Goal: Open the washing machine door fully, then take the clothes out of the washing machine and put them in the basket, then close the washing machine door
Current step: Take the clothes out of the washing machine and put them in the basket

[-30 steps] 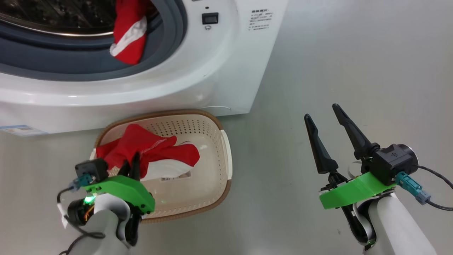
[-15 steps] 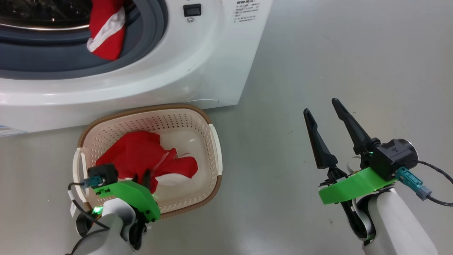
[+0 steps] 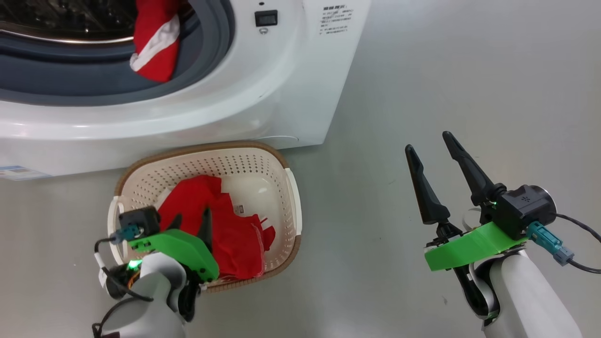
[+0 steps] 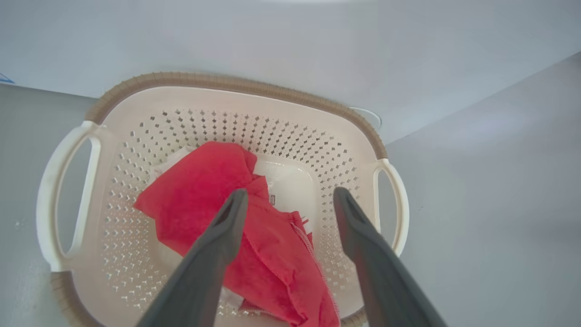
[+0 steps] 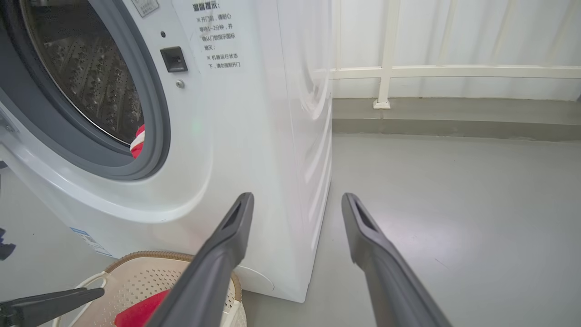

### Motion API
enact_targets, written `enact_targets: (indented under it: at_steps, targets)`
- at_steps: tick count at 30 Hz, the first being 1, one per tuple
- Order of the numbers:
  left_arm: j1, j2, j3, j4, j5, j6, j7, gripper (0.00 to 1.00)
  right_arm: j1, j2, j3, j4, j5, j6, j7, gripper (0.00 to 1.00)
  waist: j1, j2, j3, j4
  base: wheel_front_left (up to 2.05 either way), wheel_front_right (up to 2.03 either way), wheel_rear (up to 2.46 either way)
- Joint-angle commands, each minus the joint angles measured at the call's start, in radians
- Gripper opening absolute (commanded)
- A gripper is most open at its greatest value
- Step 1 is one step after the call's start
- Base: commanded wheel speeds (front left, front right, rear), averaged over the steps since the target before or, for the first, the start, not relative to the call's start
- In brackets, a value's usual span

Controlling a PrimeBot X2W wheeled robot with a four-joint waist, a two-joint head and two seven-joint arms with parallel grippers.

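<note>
one red garment point(image 3: 225, 234) lies in the basket point(image 3: 270, 157), bunched toward the near wall, with a hem riding up close to the rim. a second garment point(image 3: 155, 42) hangs over the grey ring point(image 3: 213, 51) at the mouth of the washer point(image 3: 281, 94).

my left gripper point(image 3: 192, 215) hovers over the basket, jaws spread and nothing between them. one finger crosses the cloth in the wrist view, and i can't tell if it touches. the right gripper point(image 3: 427, 142) stands well to the side, also spread and empty.

my worry is the lift-off. if that finger has snagged the thin fabric, raising the arm could drag the garment over the rim. the basket looks light, so a bump from the arm could shove it. the hanging piece might catch on the ring, or drop short of the basket if pulled carelessly.

the floor point(image 3: 446, 70) is smooth, glossy grey, so i judge the basket would slide easily. the basket sits just beside the washer's front. behind, a white railing point(image 5: 386, 72) runs along a pale wall.
</note>
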Motion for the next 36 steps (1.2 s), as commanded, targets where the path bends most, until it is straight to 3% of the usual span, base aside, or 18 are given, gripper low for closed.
enact_targets:
  at_steps: [1,10,23,36]
  targets:
    - [-0.01,0.026,0.016,-0.025,0.018,0.007,-0.015,1.0,0.008,0.004,0.013,-0.018,-0.001,0.006,-0.006,1.0,0.0,-0.0001,-0.015,0.01,0.0,0.0,0.0]
    - [0.049,0.053,0.087,-0.247,0.103,0.031,-0.018,1.0,0.025,0.004,-0.006,-0.004,-0.01,0.006,-0.006,1.0,0.0,-0.0001,-0.073,0.032,0.0,0.0,0.0]
    - [0.264,0.062,0.199,-0.649,0.331,0.067,-0.018,1.0,0.06,0.004,-0.092,-0.004,-0.048,0.006,-0.006,1.0,0.0,-0.0001,-0.18,0.054,0.0,0.0,0.0]
    - [0.439,0.071,0.311,-0.85,0.439,0.063,-0.018,1.0,0.126,0.004,-0.154,-0.02,-0.057,0.006,-0.006,1.0,0.0,-0.0001,-0.3,0.051,0.0,0.0,0.0]
